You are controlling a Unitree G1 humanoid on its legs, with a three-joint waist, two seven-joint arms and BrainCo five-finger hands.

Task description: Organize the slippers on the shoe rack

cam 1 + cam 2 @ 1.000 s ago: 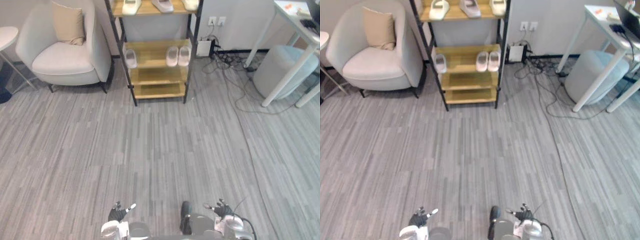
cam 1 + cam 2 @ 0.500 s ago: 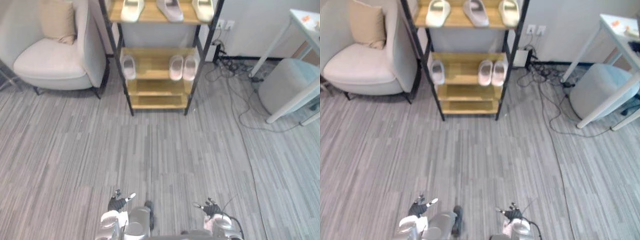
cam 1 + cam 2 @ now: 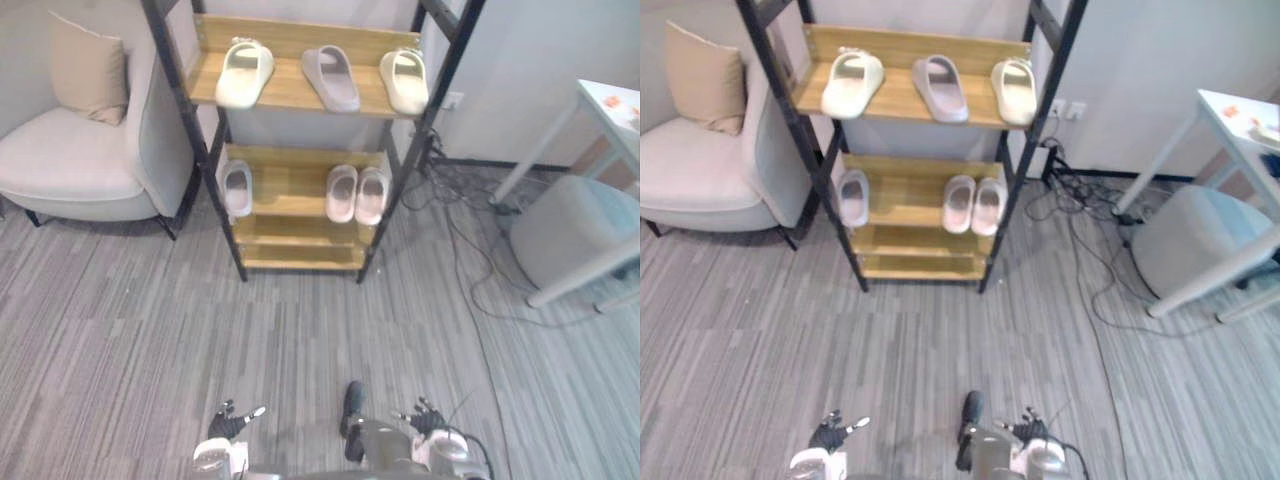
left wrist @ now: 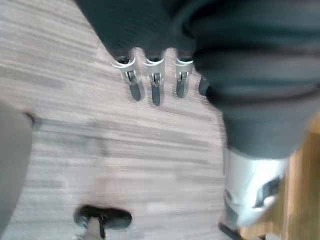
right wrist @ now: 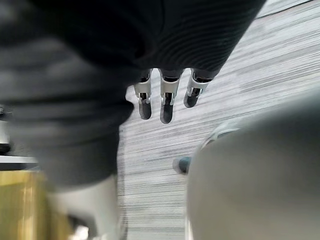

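Approach step, by my read: left hand (image 3: 232, 422) and right hand (image 3: 425, 417) hang low, fingers look relaxed, holding nothing. The slippers (image 3: 331, 78) sit on the shoe rack (image 3: 290, 92): three on top, lone slipper (image 3: 237, 187) apart from a pair (image 3: 357, 193) below. Next: close in, reach the lone slipper.

Indoor living space, home-like; could equally be an office lounge corner, cannot tell which.

- Upper centre: black-framed shoe rack (image 3: 290, 95) with wooden shelves against a plain pale wall, pale slippers (image 3: 245, 74) on its top and middle shelves.
- Upper left: light upholstered armchair (image 3: 70, 165) with a beige cushion (image 3: 88, 68), just beside the rack.
- Right edge: white table (image 3: 605, 105), a round grey pouf (image 3: 560, 235) under it.
- Wall socket (image 3: 455, 100) right of the rack, loose cables (image 3: 470, 250) trailing below it.
- Floor (image 3: 150, 330): grey striped carpet throughout.
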